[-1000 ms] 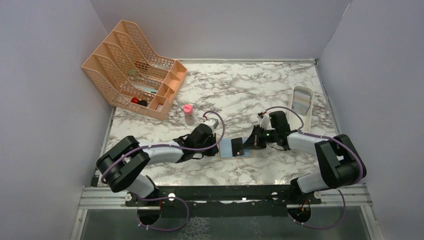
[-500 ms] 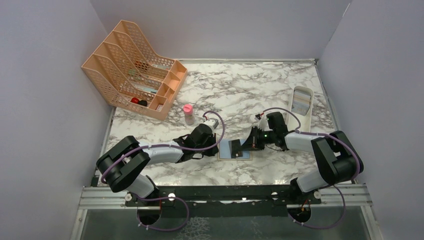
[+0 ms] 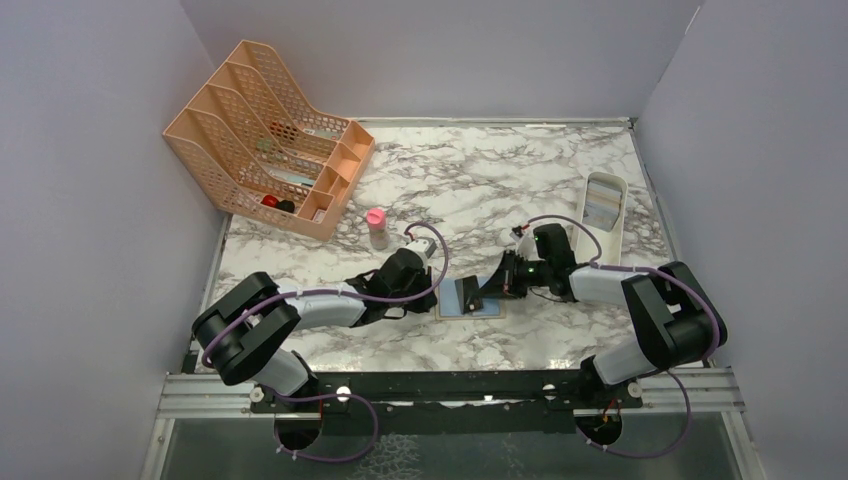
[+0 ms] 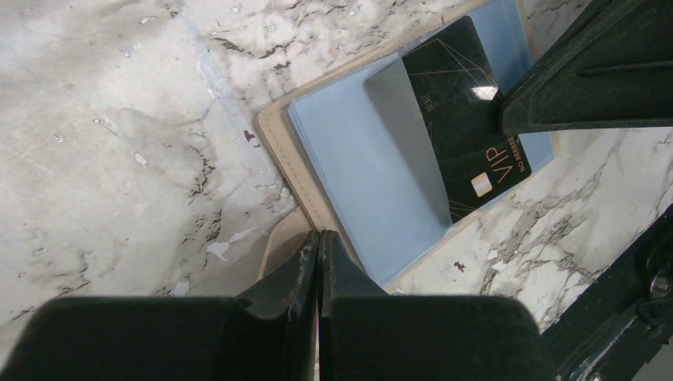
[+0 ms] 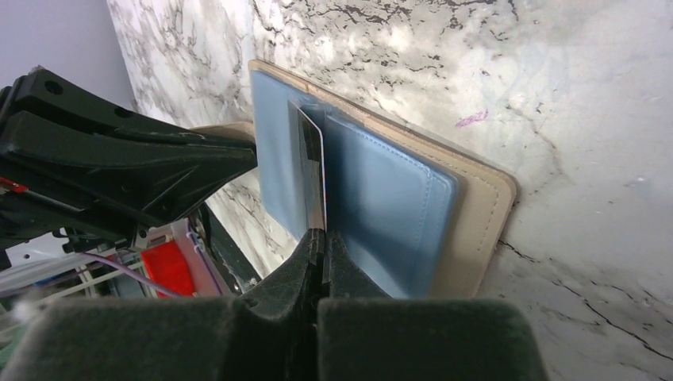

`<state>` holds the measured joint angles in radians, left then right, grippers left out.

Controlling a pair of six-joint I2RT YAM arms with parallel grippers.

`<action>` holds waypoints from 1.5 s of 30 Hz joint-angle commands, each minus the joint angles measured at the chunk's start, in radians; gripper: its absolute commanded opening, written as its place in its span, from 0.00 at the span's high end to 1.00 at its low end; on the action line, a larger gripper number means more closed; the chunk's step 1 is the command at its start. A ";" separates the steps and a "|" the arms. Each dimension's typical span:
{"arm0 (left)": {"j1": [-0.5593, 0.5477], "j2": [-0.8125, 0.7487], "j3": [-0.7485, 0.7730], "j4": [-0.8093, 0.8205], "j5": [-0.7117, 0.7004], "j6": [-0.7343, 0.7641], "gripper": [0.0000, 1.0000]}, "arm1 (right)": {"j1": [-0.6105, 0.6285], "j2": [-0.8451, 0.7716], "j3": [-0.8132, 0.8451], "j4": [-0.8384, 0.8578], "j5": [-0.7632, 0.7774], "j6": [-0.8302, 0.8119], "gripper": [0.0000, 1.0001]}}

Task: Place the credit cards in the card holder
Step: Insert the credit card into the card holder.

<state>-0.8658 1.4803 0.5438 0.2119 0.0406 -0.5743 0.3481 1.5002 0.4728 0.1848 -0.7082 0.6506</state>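
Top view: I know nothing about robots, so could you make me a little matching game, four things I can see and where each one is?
Things: 1 black card; 2 card holder; 3 rack; 4 tray.
Places: A far left corner of the table; B at the right edge; C lying open near the middle; D pinched in the right tool.
Pairs: 1-D, 2-C, 3-A, 4-B.

Open marble (image 3: 480, 180) beyond card holder (image 4: 357, 182); left pincer (image 4: 320, 235), right pincer (image 5: 324, 233) beside
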 commanded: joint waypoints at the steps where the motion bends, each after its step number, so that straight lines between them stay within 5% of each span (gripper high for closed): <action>1: -0.002 0.003 -0.031 -0.007 -0.009 -0.005 0.95 | 0.012 0.012 -0.022 0.066 0.017 0.028 0.99; 5: -0.002 0.001 -0.034 0.001 0.001 -0.012 0.95 | 0.049 0.019 -0.030 0.080 0.034 0.044 0.96; 14: -0.002 -0.005 -0.049 0.002 0.004 -0.021 0.94 | 0.095 0.007 0.036 -0.116 0.149 -0.028 0.62; 27: -0.001 -0.025 -0.070 0.002 -0.007 -0.043 0.94 | 0.143 0.020 0.046 -0.055 0.156 0.005 0.57; 33: -0.001 -0.054 -0.086 -0.008 -0.010 -0.058 0.94 | 0.230 0.087 0.093 -0.006 0.155 0.042 0.67; 45: -0.001 -0.116 -0.087 -0.088 -0.065 -0.067 0.93 | 0.345 0.195 0.187 0.029 0.179 0.089 0.67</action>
<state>-0.8600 1.3708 0.4652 0.1699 -0.0139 -0.6285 0.6441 1.6520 0.6373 0.1917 -0.5697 0.7216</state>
